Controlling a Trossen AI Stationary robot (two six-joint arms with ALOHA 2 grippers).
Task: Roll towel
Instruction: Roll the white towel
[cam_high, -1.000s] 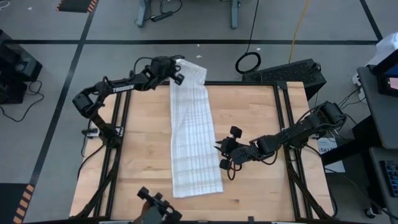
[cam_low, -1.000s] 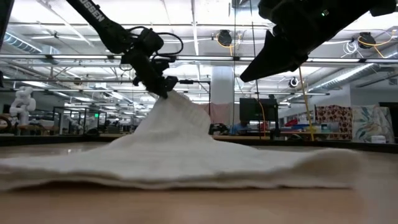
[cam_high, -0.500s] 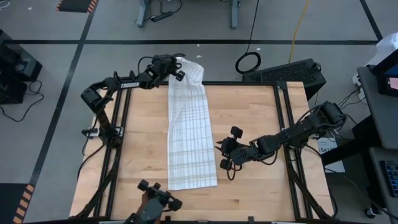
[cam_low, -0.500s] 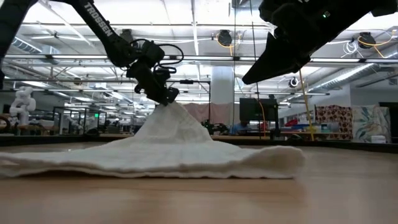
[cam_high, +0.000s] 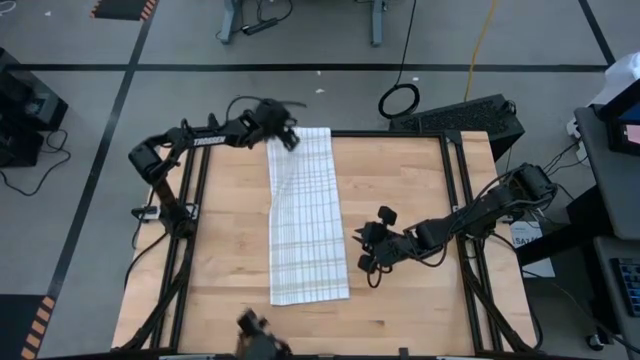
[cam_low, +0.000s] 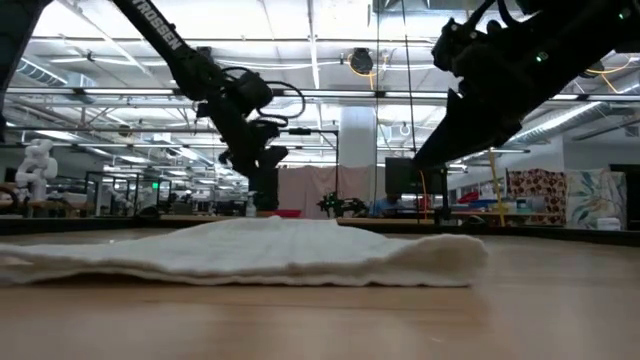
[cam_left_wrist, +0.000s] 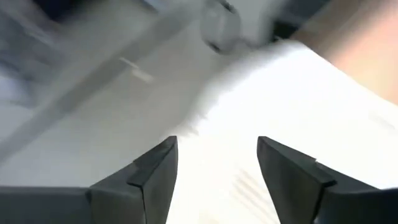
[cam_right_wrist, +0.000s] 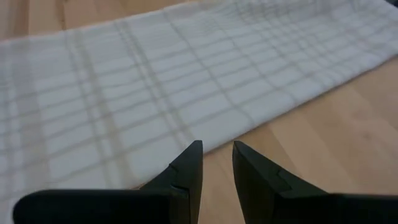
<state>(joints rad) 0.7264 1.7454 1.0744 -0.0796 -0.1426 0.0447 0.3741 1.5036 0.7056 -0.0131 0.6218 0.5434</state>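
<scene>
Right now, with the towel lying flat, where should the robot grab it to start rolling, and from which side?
Probably the towel's near short edge, at a corner. The cloth lies flat as a long folded strip, so rolling from a short end fits. The right gripper hovers just beside that long edge, fingers slightly apart, and could come in low from the right. The left gripper, open, is over the far end.

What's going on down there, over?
Left gripper open, above the towel's far end. Right gripper nearly closed, empty, beside the towel's right edge. Towel flat on the table, not rolled. Nothing in the way.
</scene>
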